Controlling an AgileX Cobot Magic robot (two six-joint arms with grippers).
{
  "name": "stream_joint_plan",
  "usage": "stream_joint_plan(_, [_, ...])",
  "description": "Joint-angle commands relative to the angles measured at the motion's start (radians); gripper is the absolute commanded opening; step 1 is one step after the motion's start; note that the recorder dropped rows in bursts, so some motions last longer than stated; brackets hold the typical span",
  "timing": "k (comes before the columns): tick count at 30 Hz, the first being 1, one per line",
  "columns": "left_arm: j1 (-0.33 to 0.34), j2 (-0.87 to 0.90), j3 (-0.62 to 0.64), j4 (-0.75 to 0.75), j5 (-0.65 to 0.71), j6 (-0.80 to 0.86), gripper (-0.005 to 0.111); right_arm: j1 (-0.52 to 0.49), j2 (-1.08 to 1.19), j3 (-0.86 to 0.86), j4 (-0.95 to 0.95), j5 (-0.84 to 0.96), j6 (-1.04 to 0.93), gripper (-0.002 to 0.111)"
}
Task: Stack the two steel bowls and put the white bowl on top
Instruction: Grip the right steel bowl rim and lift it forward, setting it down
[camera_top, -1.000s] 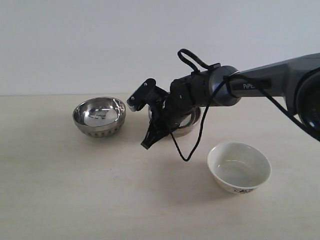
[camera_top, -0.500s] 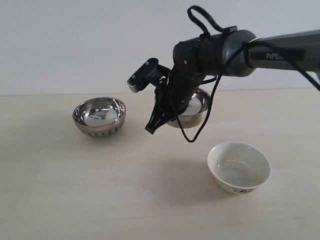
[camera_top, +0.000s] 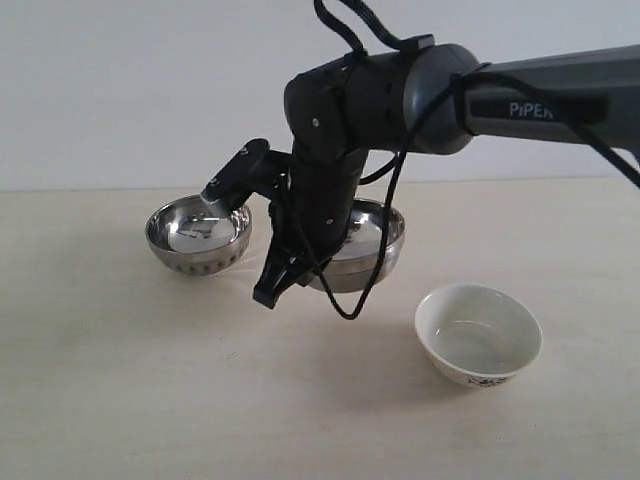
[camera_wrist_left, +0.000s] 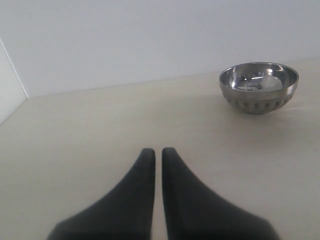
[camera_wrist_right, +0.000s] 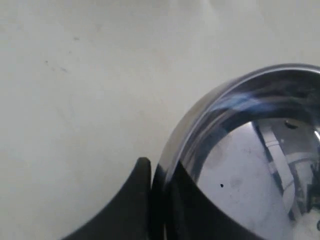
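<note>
Right gripper (camera_top: 285, 282) is pinching the smooth steel bowl (camera_top: 368, 250) by its rim, aloft — ribbed steel bowl (camera_top: 198, 236) is sitting just leftward; left gripper (camera_wrist_left: 156, 156) is lying closed, empty.

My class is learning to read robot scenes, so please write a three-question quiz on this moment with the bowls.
1. True or false: the right gripper holds the smooth round shiny steel bowl clear of the beige table.
2. The left gripper is: A open; B shut and empty; C shut on a bowl.
3. Which bowls rest on the table?
Key: 1 true; 2 B; 3 the ribbed shiny steel bowl and the cream-white ceramic bowl.
</note>
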Motion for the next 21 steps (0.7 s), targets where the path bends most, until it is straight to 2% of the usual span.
stream_joint_plan(1, [0.002,-0.004,0.003,-0.007,-0.008,-0.010,0.004,0.035,-0.018,-0.007,0.008,0.009,0.021,0.000])
stream_joint_plan(7, [0.002,-0.004,0.003,-0.007,-0.008,-0.010,0.004,0.056,-0.033,0.004,0.029,0.051,0.052,0.000])
stream_joint_plan(13, [0.002,-0.004,0.003,-0.007,-0.008,-0.010,0.004,0.059,-0.113,0.168,0.064,-0.084,0.054,0.000])
stream_joint_plan(18, [0.002,-0.004,0.003,-0.007,-0.008,-0.010,0.004,0.114,-0.125,0.303,0.035,-0.153,0.054,0.000])
stream_joint_plan(21, [0.002,-0.004,0.003,-0.007,-0.008,-0.010,0.004,0.125,-0.125,0.322,0.035,-0.176,0.064,0.000])
